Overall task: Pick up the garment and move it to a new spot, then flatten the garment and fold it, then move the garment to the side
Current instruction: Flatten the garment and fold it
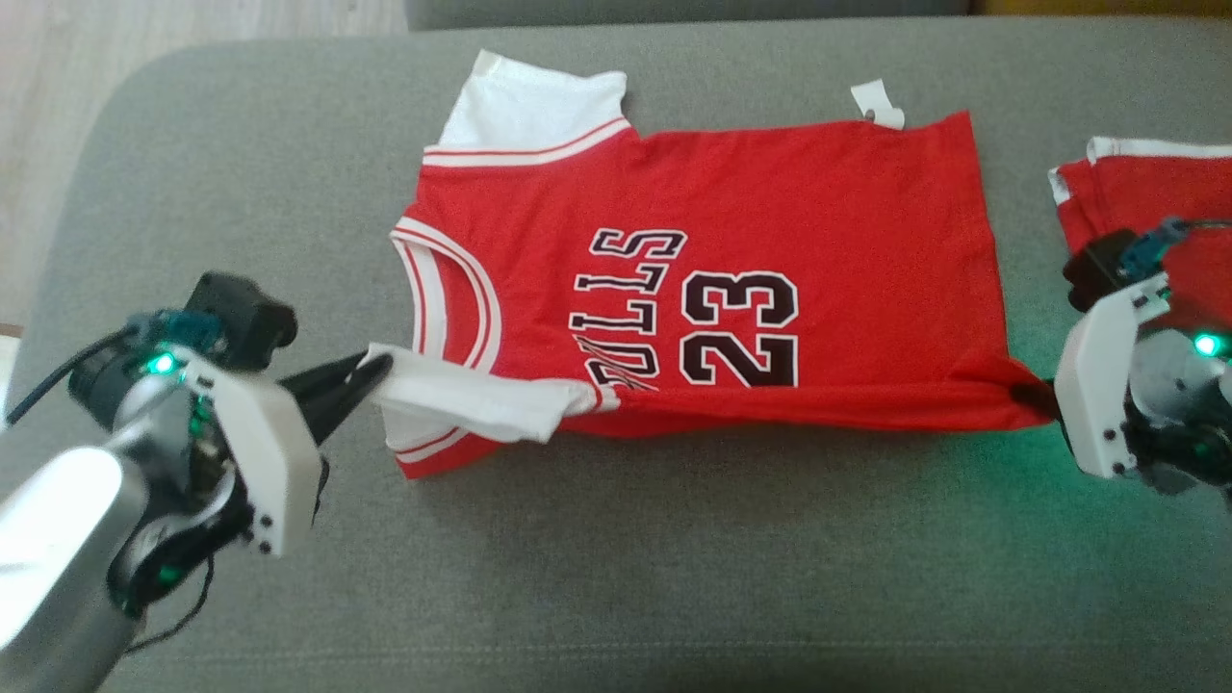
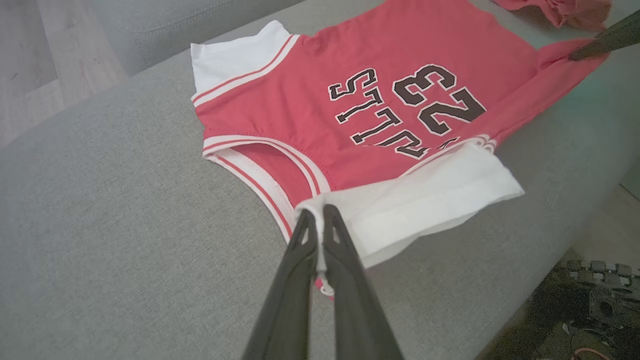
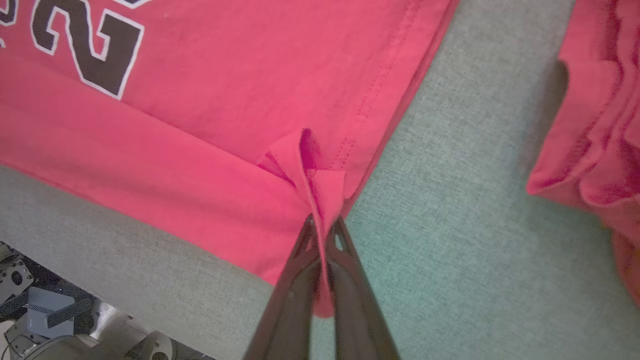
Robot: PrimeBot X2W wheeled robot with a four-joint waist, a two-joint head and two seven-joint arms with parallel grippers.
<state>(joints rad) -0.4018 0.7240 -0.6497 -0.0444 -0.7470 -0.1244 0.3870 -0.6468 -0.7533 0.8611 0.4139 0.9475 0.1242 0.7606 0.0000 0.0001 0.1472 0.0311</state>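
The garment is a red jersey with white sleeves and a black "23", spread across a grey sofa seat, neck toward the left. My left gripper is shut on the near white sleeve, which is lifted and folded over the chest. The left wrist view shows the white cloth pinched between the fingertips. My right gripper is shut on the near hem corner, and in the right wrist view red fabric is bunched between its fingertips. The jersey's near edge is lifted and rolled inward between both grips.
A second red piece of clothing lies crumpled at the right end of the seat, close behind my right wrist. A white tag sticks out at the jersey's far edge. Wooden floor shows beyond the sofa's left end.
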